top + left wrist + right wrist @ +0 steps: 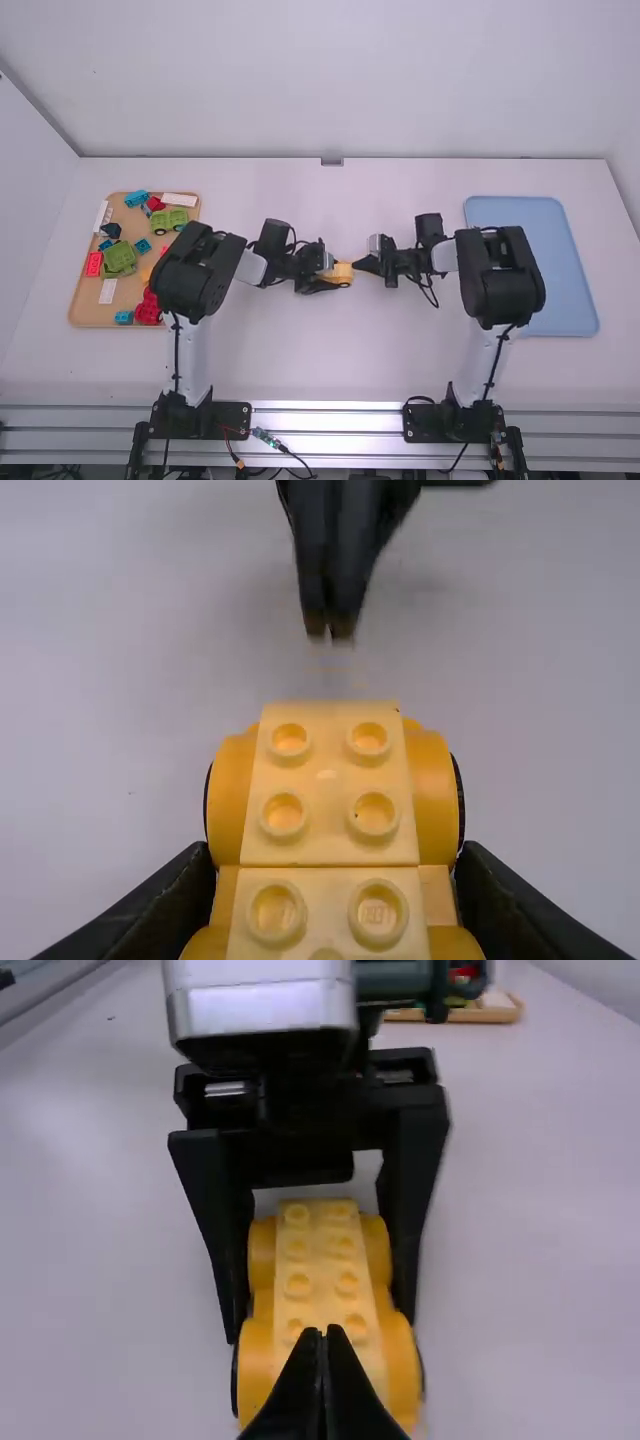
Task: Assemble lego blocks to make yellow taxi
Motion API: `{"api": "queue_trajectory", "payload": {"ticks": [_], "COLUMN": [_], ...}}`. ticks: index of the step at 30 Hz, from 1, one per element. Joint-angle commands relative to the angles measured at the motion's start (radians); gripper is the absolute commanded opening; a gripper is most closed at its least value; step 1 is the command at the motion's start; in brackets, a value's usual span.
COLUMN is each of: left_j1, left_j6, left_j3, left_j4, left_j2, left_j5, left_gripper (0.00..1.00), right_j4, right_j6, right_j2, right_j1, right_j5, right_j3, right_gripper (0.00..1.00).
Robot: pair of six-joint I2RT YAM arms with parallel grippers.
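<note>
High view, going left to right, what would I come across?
Tan rectangular tray holding coloured plastic bricks, yellow studded block assembly, right arm's black two-fingered claw, light blue rectangular tray.

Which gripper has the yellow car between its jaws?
The left gripper: its jaws hold the yellow car from both sides. The right gripper is shut, with nothing between its jaws.

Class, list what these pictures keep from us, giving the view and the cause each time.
- High view: part of the tan tray, behind the left arm.
- High view: part of the blue tray, behind the right arm.
- Left wrist view: the yellow car's near end, cut by the bottom edge.
- Right wrist view: some near studs, behind the right gripper.
</note>
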Motion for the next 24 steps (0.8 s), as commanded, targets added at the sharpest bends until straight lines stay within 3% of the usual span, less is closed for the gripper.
{"api": "queue_trajectory", "payload": {"ticks": [1,3,5,6,9,10,11,17,24], "left_j1": [-0.003,-0.003,-0.003,-0.003,-0.002,-0.002,-0.003,-0.003,-0.003], "left_j6": [0.033,0.033,0.033,0.033,0.033,0.033,0.033,0.029,0.029], "left_j3": [-0.014,-0.014,-0.014,-0.014,-0.014,-0.014,-0.014,-0.014,-0.014], "left_j4": [-0.022,-0.022,-0.022,-0.022,-0.022,-0.021,-0.021,-0.018,-0.018], "left_j2": [0.044,0.044,0.044,0.044,0.044,0.044,0.044,0.044,0.042], "left_j5": [-0.082,-0.083,-0.082,-0.082,-0.082,-0.082,-0.082,-0.082,-0.083], "left_gripper": [0.5,0.51,0.52,0.52,0.55,0.55,0.57,0.67,0.78], "right_j4": [-0.027,-0.055,-0.116,-0.119,-0.13,-0.13,-0.127,-0.127,-0.126], "right_j6": [-0.002,-0.002,0.018,0.021,0.123,0.14,0.167,0.182,0.178], "right_j2": [-0.108,-0.139,-0.2,-0.204,-0.252,-0.256,-0.263,-0.264,-0.264], "right_j1": [-0.018,-0.023,-0.021,-0.021,0.001,0.005,0.014,0.053,0.064], "right_j5": [0.003,0.039,0.132,0.138,0.274,0.296,0.341,0.401,0.403], "right_j3": [0.013,0.014,0.013,0.013,0.012,0.012,0.012,0.011,0.012], "right_gripper": [0.06,0.11,0.32,0.33,0.65,0.7,0.81,1.0,0.99]}}
